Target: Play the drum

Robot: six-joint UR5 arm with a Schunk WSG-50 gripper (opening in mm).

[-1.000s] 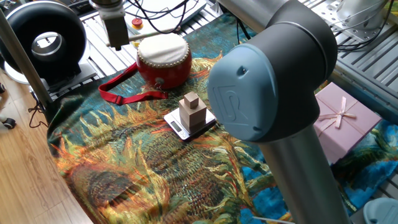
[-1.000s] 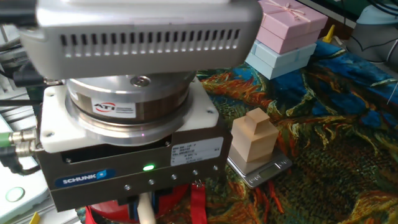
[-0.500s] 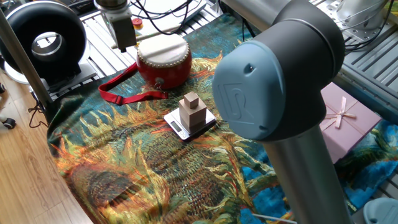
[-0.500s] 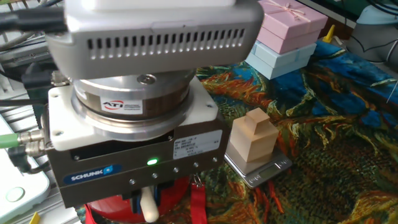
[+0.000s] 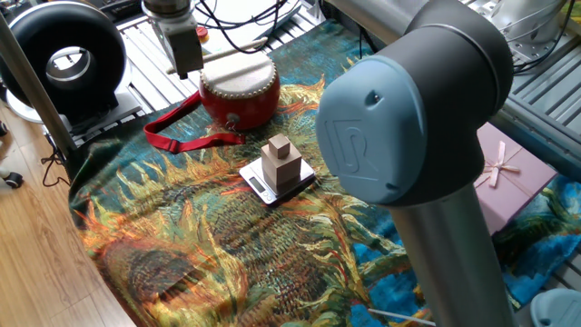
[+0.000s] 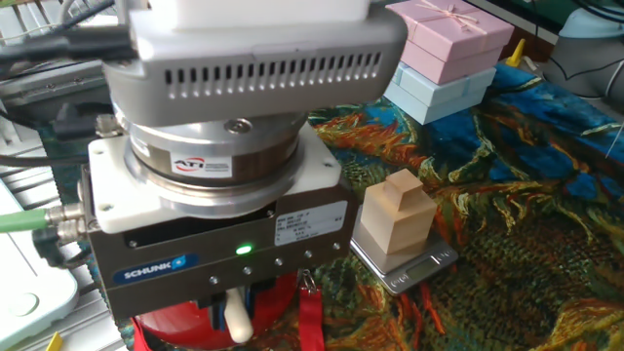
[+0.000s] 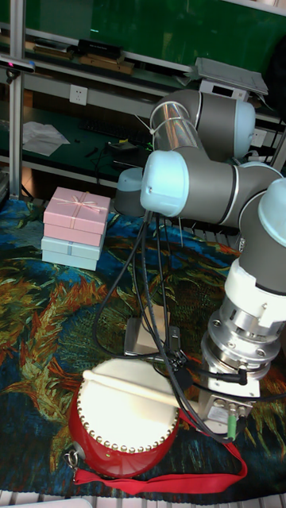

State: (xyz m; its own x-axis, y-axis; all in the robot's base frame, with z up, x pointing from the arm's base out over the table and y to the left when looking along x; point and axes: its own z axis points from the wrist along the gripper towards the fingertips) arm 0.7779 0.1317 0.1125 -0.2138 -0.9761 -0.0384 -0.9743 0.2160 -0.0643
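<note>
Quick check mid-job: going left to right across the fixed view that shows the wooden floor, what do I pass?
Black round fan → tool holding the drumstick → drum → stepped wooden block on its small scale → pink gift box.

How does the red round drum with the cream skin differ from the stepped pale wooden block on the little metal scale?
The red round drum is barrel-shaped and glossy; the stepped pale wooden block is square-edged and matte. The drum rests directly on the patterned cloth, while the block stands on the small metal scale. The drum trails a long red fabric strap; the block has nothing attached. A pale stick lies over the drum's head; nothing touches the block's top. Both stand upright.
</note>
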